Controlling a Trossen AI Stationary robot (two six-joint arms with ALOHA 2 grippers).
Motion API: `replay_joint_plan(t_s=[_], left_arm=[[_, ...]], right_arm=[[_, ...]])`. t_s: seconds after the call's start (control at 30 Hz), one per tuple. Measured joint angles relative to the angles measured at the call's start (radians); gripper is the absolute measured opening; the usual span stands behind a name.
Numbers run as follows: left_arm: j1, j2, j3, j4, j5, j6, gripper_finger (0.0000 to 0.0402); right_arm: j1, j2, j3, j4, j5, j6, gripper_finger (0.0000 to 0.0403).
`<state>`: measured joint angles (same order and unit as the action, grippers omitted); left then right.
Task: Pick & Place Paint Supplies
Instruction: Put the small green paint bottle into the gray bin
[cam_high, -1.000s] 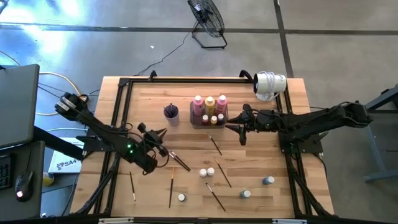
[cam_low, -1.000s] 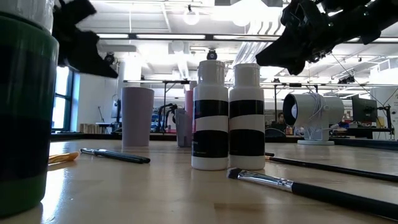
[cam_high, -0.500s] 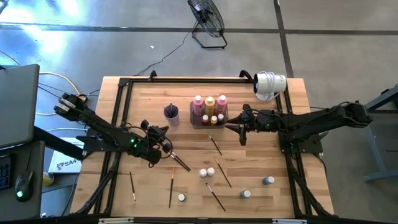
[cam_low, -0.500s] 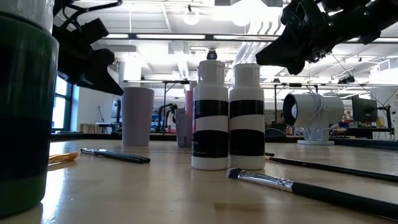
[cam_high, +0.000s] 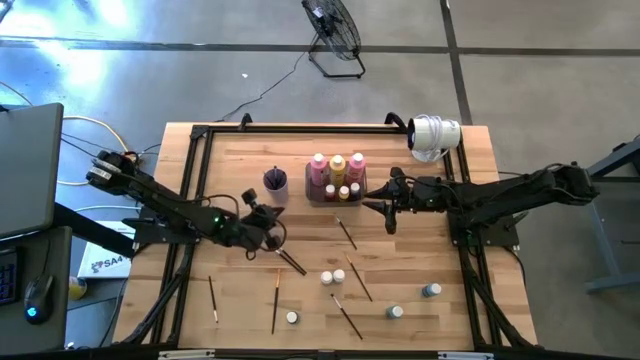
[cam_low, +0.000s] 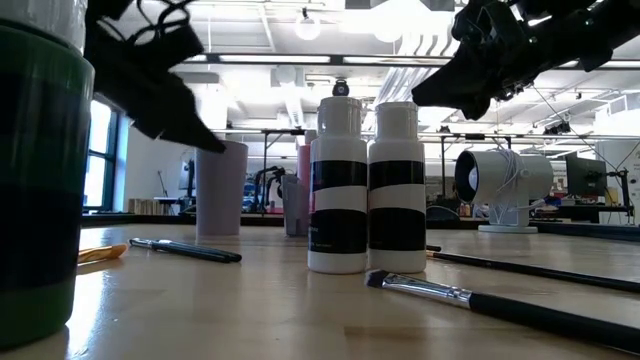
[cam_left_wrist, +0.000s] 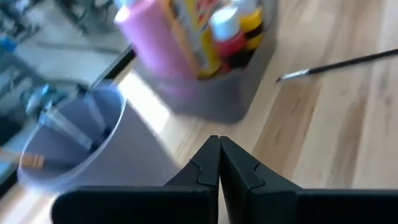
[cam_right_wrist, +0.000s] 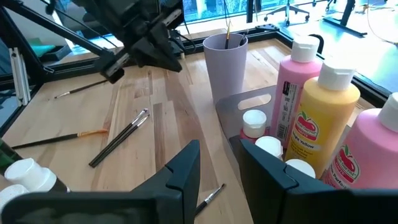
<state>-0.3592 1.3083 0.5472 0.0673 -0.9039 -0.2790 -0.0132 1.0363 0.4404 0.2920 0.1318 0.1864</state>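
The left gripper (cam_high: 272, 230) hung with its fingers pressed together and empty, at about seven o'clock from the purple cup (cam_high: 276, 181). Brushes (cam_high: 290, 262) and small bottles (cam_high: 332, 276) lay scattered toward six o'clock. The tray (cam_high: 336, 197) held tall bottles (cam_high: 337, 167). At its three o'clock, the right gripper (cam_high: 384, 205) was parted, holding nothing.
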Motion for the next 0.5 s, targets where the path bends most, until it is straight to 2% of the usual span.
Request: replay_joint_plan(t_s=[0.1, 0.17, 0.27, 0.5], left_arm=[[0.000, 0.000, -0.005, 0.072, 0.019, 0.109, 0.0001], [0.018, -0.012, -0.031, 0.067, 0.018, 0.125, 0.0001], [0.077, -0.102, -0.122, 0.105, 0.064, 0.131, 0.0001], [0.312, -0.331, -0.382, 0.516, 0.455, 0.333, 0.0000]], right_arm=[[0.000, 0.000, 0.000, 0.000, 0.000, 0.012, 0.0100], [0.000, 0.000, 0.000, 0.000, 0.000, 0.028, 0.0100], [0.000, 0.000, 0.000, 0.000, 0.002, 0.050, 0.0100], [0.000, 0.000, 0.000, 0.003, 0.121, 0.082, 0.0100]])
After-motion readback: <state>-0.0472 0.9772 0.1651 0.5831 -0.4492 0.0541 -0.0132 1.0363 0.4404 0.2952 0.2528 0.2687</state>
